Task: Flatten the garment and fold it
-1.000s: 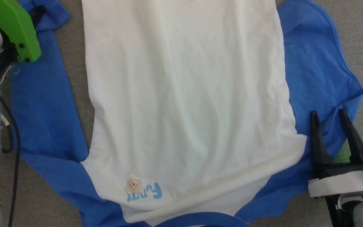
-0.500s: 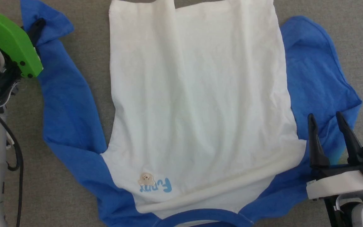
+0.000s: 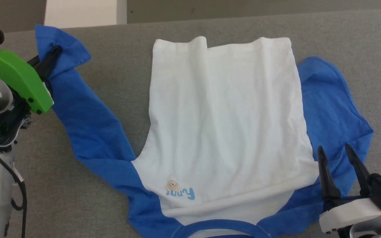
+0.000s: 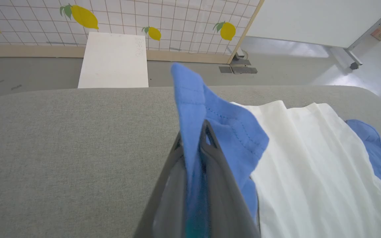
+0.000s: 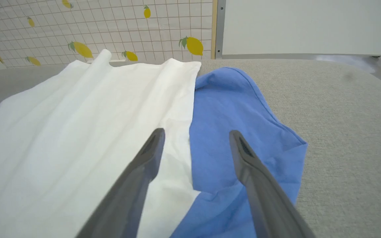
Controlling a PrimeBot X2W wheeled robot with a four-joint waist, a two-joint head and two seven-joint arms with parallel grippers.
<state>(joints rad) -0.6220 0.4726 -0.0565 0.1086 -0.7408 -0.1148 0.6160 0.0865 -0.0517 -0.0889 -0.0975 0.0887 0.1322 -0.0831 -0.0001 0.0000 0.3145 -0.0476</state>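
Note:
The garment [image 3: 223, 125], a white shirt with blue sleeves, lies spread on the grey table, neck trim toward me and hem at the far side. My left gripper [image 3: 56, 53] is shut on the cuff end of the garment's blue left sleeve [image 3: 84, 112]. In the left wrist view the blue cuff [image 4: 207, 112] stands pinched between the closed fingers of the left gripper [image 4: 197, 132]. My right gripper [image 3: 336, 152] is open and hovers over the crumpled right sleeve [image 3: 332, 109] near the shoulder. In the right wrist view the right gripper [image 5: 195, 134] straddles the white-blue seam of the garment [image 5: 88, 132].
A white box [image 3: 81, 13] stands beyond the grey table's far edge [image 3: 243, 16]; the left wrist view shows the white box [image 4: 114, 59] on the floor by a lemon-patterned wall. Bare grey table surface [image 3: 61, 198] lies left and right of the shirt.
The head camera has tilted up, so the table's far edge and box have come into view. The left sleeve now runs diagonally toward the shirt body with the left gripper holding its cuff.

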